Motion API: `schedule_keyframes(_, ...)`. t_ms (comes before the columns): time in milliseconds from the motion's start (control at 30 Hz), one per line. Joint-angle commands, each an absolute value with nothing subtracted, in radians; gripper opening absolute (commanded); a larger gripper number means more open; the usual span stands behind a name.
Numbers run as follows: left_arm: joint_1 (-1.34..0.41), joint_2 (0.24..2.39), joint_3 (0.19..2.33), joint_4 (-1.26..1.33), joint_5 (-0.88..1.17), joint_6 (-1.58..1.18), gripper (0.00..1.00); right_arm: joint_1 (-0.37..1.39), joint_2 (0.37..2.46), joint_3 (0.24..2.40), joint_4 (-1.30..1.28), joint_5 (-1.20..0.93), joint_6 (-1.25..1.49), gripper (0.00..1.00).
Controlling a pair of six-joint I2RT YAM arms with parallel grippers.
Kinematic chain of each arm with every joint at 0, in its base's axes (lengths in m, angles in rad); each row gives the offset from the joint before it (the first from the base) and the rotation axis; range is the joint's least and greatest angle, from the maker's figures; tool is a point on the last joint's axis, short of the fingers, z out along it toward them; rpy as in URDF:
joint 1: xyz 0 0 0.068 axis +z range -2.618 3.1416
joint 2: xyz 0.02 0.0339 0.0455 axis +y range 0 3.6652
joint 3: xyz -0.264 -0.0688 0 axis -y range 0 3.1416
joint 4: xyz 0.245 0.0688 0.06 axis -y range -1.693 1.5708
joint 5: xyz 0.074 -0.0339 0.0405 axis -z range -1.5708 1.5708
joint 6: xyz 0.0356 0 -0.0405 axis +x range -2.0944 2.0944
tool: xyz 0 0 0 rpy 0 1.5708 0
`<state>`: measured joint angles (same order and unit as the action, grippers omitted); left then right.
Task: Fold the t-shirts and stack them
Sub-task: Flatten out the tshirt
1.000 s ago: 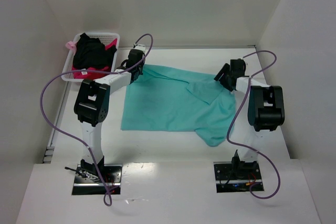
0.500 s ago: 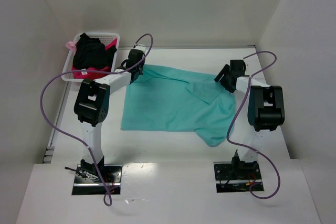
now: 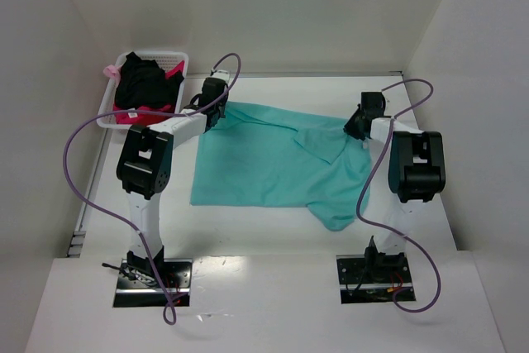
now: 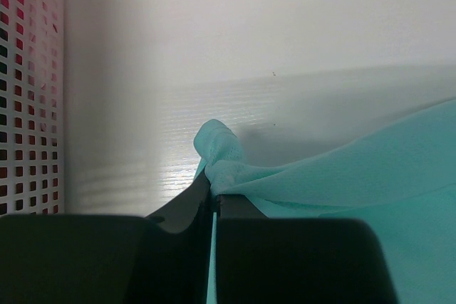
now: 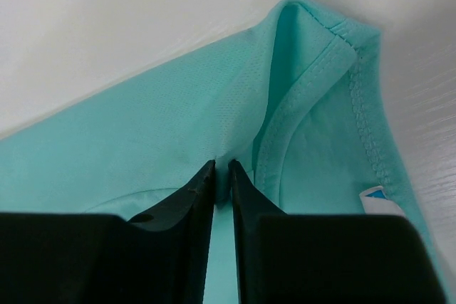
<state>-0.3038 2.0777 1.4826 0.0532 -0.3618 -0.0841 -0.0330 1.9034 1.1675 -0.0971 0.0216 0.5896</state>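
Now on the first fold of the teal t-shirt (image 3: 264,167), spread mostly flat on the tabletop (image 3: 248,233) just beside the basket (image 3: 178,59), with the black t-shirt (image 3: 142,82) and the pink-red t-shirt (image 3: 131,116) heaped inside that basket. Left end effector (image 4: 214,191) fully closed, pinching a bunched corner of the teal cloth at the shirt's end nearest the basket. Right end effector (image 5: 221,176) pinched almost together on a raised ridge of the same shirt, beside the collar seam and the neck label (image 5: 375,201), at the end farthest from the basket. Looks like a thin bite there, so probably worth testing with a gentle tug before committing. Lift both held points together and level, only high enough to clear the cloth beneath. Carry them along the line of the basket's long side, toward its near end and beyond, at matched speed, to avoid a diagonal crease. Hold light tension across the edge between the two grips, never enough to strip the thin bite free. Mind the flap lying doubled over toward the end away from the basket: likely to drag and wrinkle. Lay the edge down squarely, then let go on both sides at once.
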Motion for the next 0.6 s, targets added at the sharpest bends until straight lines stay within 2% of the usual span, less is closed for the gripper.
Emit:
schedule_keyframes(0, -0.299, 2.043, 1.488, 0.087, -0.353, -0.104, 0.00, -0.040, 1.898, 1.213, -0.094, 0.025, 0.594, 0.20)
schedule_keyframes(267, -0.299, 2.034, 1.470, 0.087, -0.353, -0.114, 0.00, -0.040, 1.878, 1.250, -0.098, 0.066, 0.572, 0.18)
schedule_keyframes(400, -0.299, 2.034, 1.459, 0.087, -0.353, -0.114, 0.00, -0.040, 1.867, 1.250, -0.098, 0.066, 0.572, 0.25)
schedule_keyframes(433, -0.299, 2.025, 1.459, 0.087, -0.353, -0.114, 0.00, -0.040, 1.867, 1.238, -0.098, 0.066, 0.583, 0.31)
schedule_keyframes(500, -0.299, 2.025, 1.459, 0.087, -0.353, -0.114, 0.00, -0.040, 1.867, 1.229, -0.089, 0.066, 0.583, 0.33)
schedule_keyframes(567, -0.299, 2.025, 1.459, 0.087, -0.353, -0.114, 0.00, -0.040, 1.867, 1.218, -0.089, 0.057, 0.583, 0.39)
